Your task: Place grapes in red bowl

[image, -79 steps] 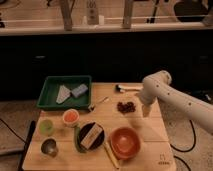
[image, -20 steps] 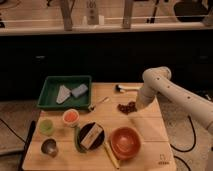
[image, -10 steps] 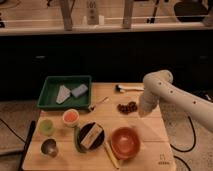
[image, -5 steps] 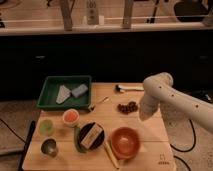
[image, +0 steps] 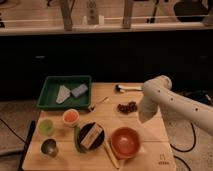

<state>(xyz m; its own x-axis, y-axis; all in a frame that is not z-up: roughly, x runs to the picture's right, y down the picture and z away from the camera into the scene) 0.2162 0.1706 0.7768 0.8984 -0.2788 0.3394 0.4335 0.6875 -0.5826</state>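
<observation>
The grapes (image: 127, 107), a small dark reddish-purple bunch, lie on the wooden table (image: 107, 120) right of its middle. The red bowl (image: 125, 142), wide, round and orange-red, stands near the front edge, below the grapes, and looks empty. My white arm comes in from the right and bends down. The gripper (image: 144, 118) hangs at its end just to the right of the grapes and slightly nearer the front, over bare table behind and to the right of the bowl. It holds nothing that I can see.
A green tray (image: 51, 95) with two grey pieces stands at the back left. A white cup with orange inside (image: 71, 117), a green cup (image: 46, 127), a metal cup (image: 49, 147) and a black plate with a tan block (image: 91, 136) stand at the front left. A spoon (image: 98, 103) and a black-headed utensil (image: 127, 88) lie near the grapes.
The arm's lower end has shifted a little toward the table's front, away from the grapes. The grapes and the bowl have not moved.
</observation>
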